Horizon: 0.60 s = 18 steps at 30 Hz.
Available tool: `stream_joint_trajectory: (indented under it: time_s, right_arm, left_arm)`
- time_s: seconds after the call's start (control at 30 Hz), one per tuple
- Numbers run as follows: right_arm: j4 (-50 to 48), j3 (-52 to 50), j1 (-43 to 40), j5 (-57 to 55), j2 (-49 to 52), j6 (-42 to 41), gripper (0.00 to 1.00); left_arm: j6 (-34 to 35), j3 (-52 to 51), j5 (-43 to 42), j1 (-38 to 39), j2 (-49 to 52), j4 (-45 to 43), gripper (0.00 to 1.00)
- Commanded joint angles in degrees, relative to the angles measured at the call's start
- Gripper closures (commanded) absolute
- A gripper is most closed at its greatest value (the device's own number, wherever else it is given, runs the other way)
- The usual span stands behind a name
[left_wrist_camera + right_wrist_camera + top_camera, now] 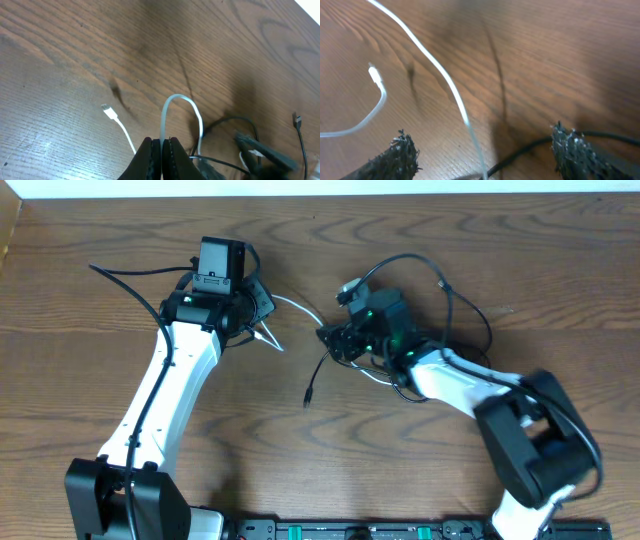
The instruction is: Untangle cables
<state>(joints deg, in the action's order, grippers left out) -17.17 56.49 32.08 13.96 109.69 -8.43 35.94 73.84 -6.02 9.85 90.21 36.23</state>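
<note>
- While the left gripper (pixel 162 150) is clamped fully shut on the white cable (pixel 176 95), that cord arches out of its fingertips in a small loop and drops back toward the tangle. Its free white plug (pixel 106 109) hangs loose in the air below the gripper.
- The right gripper (pixel 485 146) has its fingers spread wide and holds nothing. The white cable (pixel 441 75) runs through the gap between them unpinched, and a black cable (pixel 530 146) passes just beside one finger, meeting the white one low in the right wrist view.
- From overhead, the two grippers sit near each other mid-table with the white cable (pixel 298 305) bridging them. The black cables (pixel 318 375) are bunched under and around the right wrist, one plug end trailing toward the robot's side of the table.
- The step in hand, as I read it, is parting the white cord from the black ones, with the left arm as anchor. It looks only begun.
- The next move calls for the right gripper to choose — close on a black cable, not the white — and then for the arms to draw apart so the white slides free.
- Closing where it stands would likely catch the white cord, or both, and tighten the tangle.
</note>
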Motion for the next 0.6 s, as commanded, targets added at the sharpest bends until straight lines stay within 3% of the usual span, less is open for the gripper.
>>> stream_joint_trajectory:
  time_s: [0.0, 0.1, 0.23, 0.43, 0.57]
  right_arm:
    - [-1.9, 0.0, 1.9, -1.4, 2.2, 0.8, 0.24]
    - [-1.3, 0.0, 2.8, -1.4, 3.0, 0.8, 0.36]
    - [-0.4, 0.0, 3.7, -1.4, 3.3, 0.9, 0.37]
    - [1.6, 0.0, 4.0, -1.6, 4.6, 2.8, 0.55]
    - [3.1, 0.0, 3.7, -1.6, 4.9, 2.7, 0.8]
  left_arm:
    - [-0.9, 0.1, 0.7, -0.2, -1.3, 0.4, 0.92]
    - [-0.9, 0.1, 0.7, -0.2, -1.3, 0.4, 0.92]
    - [-0.7, 0.1, 0.7, -0.2, -1.3, 0.4, 0.92]
    - [-0.7, 0.1, 0.5, -0.2, -1.3, 0.7, 0.92]
    - [-0.7, 0.1, 0.5, -0.2, -1.3, 0.9, 0.92]
